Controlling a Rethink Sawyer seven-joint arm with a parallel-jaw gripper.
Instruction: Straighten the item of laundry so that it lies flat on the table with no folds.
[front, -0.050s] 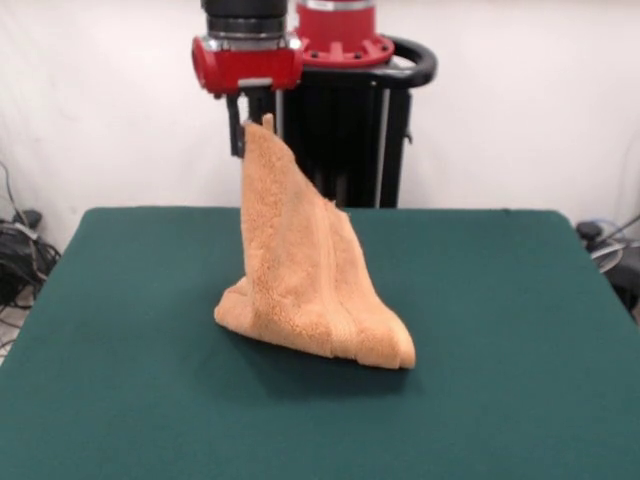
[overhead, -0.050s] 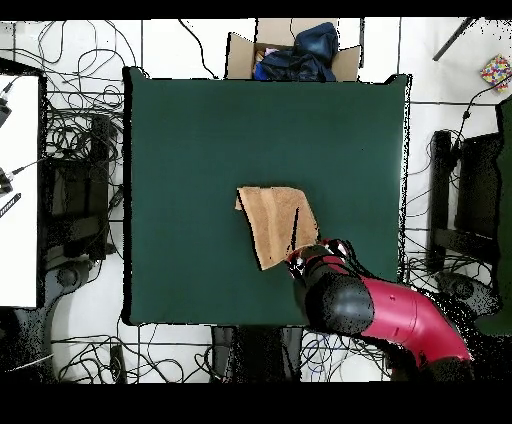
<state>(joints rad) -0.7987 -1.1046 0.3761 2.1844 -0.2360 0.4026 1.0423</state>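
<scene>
- Gripper (front, -0.050s: 252, 128): fingertips buried in the towel (front, -0.050s: 300, 270) peak; jaws closed on it.
- Arm (overhead, -0.050s: 385, 315): upper part cut by front view's top edge.
- Cardboard box (overhead, -0.050s: 290, 55) contents: dark, indistinct.

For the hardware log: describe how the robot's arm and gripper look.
The arm is glossy red with a rounded black joint section near the wrist. At the wrist sits a red collar under a black ribbed ring. The gripper below it is dark, with slim black fingers. No markings can be made out.
</scene>
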